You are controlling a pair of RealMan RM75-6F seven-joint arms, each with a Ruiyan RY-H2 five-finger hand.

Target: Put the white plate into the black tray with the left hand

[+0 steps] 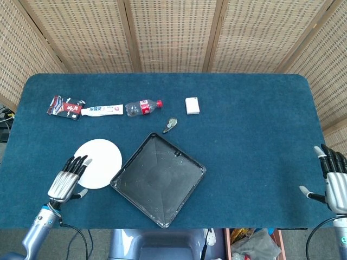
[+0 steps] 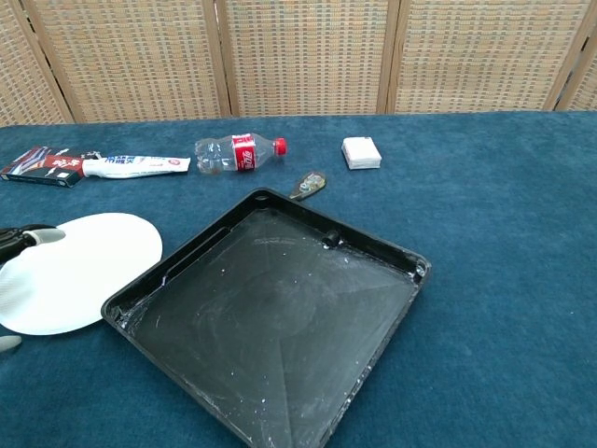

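Observation:
A round white plate [image 1: 99,163] [image 2: 79,270] lies flat on the blue table, just left of the black tray [image 1: 158,179] [image 2: 280,322], which sits turned like a diamond. My left hand [image 1: 67,180] hovers at the plate's near-left edge, fingers held close together, fingertips [image 2: 35,237] over the rim; it holds nothing. In the chest view only those fingertips show at the left border. My right hand [image 1: 335,182] hangs open at the table's near-right corner, far from both.
Along the back left lie a dark packet [image 1: 64,107], a toothpaste tube [image 1: 103,110] and a small cola bottle [image 1: 143,107]. A white box [image 1: 192,105] and a small clip-like item [image 1: 170,125] lie behind the tray. Wicker screens stand behind the table.

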